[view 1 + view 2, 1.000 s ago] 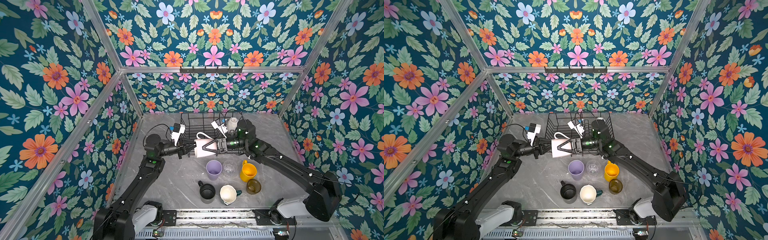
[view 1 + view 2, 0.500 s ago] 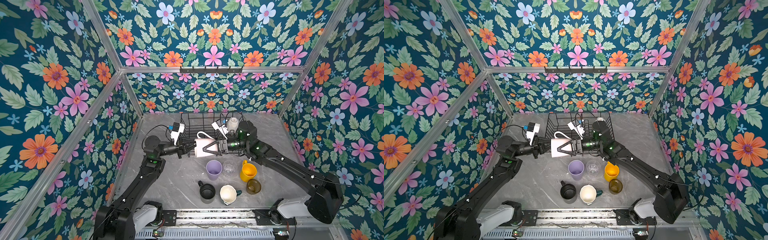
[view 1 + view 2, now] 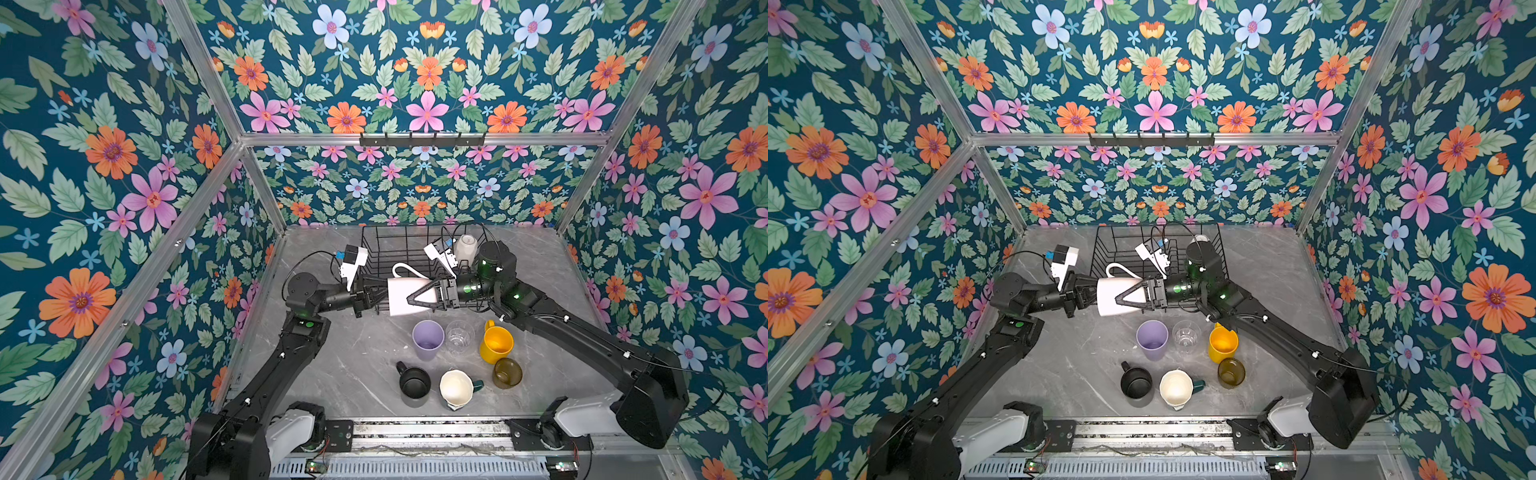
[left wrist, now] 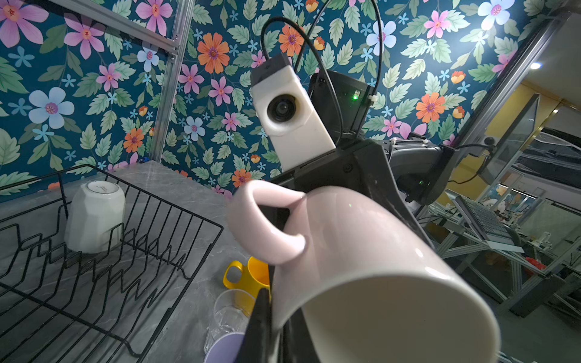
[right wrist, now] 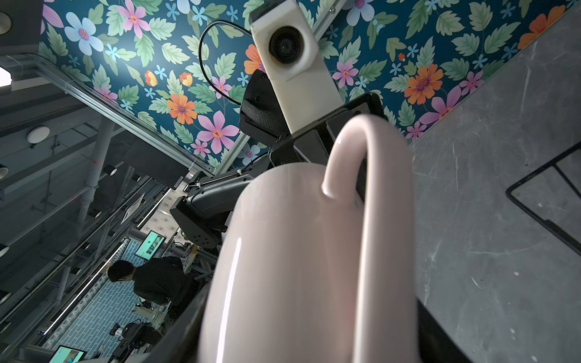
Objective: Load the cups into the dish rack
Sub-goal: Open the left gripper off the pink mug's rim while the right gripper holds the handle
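Note:
A pale pink mug (image 3: 405, 297) (image 3: 1115, 295) hangs on its side, handle up, just in front of the dish rack (image 3: 382, 245) (image 3: 1117, 245). My left gripper (image 3: 383, 297) (image 4: 278, 311) is shut on its rim, one finger inside the mouth. From the opposite side my right gripper (image 3: 411, 298) (image 5: 314, 314) straddles the mug's (image 5: 298, 251) base end, its fingers (image 5: 188, 314) lying against both sides. A white mug (image 3: 465, 245) (image 4: 94, 217) stands upside down in the rack's (image 4: 94, 283) far right corner.
On the grey tabletop nearer the front stand a lilac tumbler (image 3: 428, 340), clear glass (image 3: 459, 336), yellow mug (image 3: 496, 344), amber glass (image 3: 507, 373), black mug (image 3: 413, 385) and a green cream-lined mug (image 3: 457, 388). A black hook rail (image 3: 422, 140) hangs on the back wall.
My right gripper's jaws have narrowed onto the pale pink mug's body. The mug and both arms have hardly shifted.

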Available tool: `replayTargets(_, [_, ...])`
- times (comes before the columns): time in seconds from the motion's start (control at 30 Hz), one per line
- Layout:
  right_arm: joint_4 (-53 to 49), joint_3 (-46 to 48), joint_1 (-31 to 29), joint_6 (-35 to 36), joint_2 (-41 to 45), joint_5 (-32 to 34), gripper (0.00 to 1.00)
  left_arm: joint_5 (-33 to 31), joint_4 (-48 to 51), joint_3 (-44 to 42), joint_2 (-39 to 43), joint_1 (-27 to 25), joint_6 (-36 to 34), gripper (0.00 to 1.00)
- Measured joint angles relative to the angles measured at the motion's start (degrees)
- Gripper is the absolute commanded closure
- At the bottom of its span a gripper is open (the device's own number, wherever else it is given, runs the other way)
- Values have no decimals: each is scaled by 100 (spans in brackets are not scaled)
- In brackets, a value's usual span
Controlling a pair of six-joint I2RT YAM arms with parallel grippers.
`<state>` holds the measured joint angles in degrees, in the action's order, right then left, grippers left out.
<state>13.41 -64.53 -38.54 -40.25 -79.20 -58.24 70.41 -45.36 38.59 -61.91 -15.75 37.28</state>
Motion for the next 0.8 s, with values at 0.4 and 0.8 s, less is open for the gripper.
replayTargets(0.4, [2, -15, -7, 2, -2, 24, 100, -7, 2, -2, 2, 0, 17, 100])
replayTargets(0.8, [-326, -122, -22, 7, 144, 334, 100, -46, 354, 105, 13, -4, -175, 91])
